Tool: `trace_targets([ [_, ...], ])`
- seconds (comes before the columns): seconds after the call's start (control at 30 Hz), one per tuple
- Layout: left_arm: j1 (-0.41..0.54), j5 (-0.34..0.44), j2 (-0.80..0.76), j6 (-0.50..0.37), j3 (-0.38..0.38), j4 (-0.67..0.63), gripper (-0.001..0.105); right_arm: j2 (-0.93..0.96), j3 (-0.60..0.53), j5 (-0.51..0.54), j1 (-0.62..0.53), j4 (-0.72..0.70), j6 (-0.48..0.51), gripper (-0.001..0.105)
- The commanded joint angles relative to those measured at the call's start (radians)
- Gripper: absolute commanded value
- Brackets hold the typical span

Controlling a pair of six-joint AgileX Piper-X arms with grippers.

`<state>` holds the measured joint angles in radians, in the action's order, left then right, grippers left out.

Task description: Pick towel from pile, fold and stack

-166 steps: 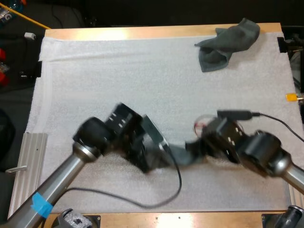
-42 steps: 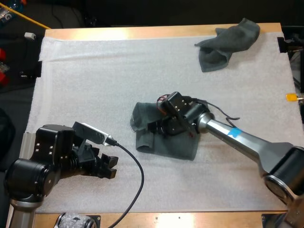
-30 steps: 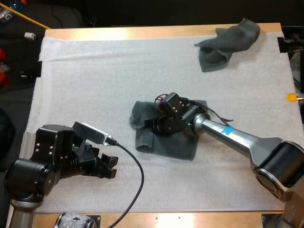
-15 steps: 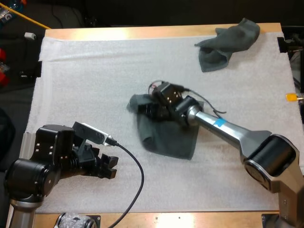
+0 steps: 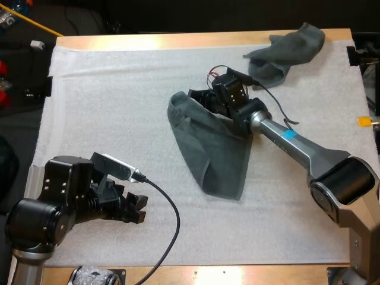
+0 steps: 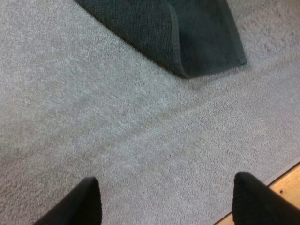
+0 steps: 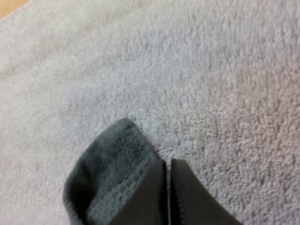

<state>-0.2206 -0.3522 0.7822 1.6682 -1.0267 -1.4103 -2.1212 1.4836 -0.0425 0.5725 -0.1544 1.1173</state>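
The white mat [image 5: 107, 107] carries the partly folded towel [image 5: 217, 154] at its centre, far end lifted, probably to draw the fabric flat. The crumpled towel [image 5: 288, 50] sits at the far right corner as the pile. The right gripper [image 5: 199, 98] is clamped on the lifted end, while the left gripper [image 5: 138, 211] is parked at the near left, fingers apart and holding nothing.

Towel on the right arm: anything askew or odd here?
The towel lies in a lopsided wedge: the right gripper pinches its far corner, the rest trails unevenly on the mat, edges not squared. The second towel lies crumpled at the mat's far right corner. The left gripper is open, clear of both.
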Motion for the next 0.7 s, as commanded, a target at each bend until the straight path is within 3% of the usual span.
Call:
trace_targets([
  [0.0,0.003,-0.002,-0.005,0.010,-0.002,-0.002,0.058,0.029,0.011,-0.021,0.002,-0.005,0.031,0.000],
  [0.17,0.003,-0.002,-0.005,0.010,0.001,0.003,0.058,0.073,0.011,-0.048,0.021,-0.177,0.088,0.000],
  [0.43,0.003,-0.002,-0.005,0.010,0.001,-0.002,0.058,0.137,0.011,-0.040,0.064,-0.502,0.259,0.000],
  [0.67,0.003,-0.002,-0.005,0.010,0.001,-0.032,0.058,0.120,0.000,0.012,0.027,-0.580,0.273,0.000],
])
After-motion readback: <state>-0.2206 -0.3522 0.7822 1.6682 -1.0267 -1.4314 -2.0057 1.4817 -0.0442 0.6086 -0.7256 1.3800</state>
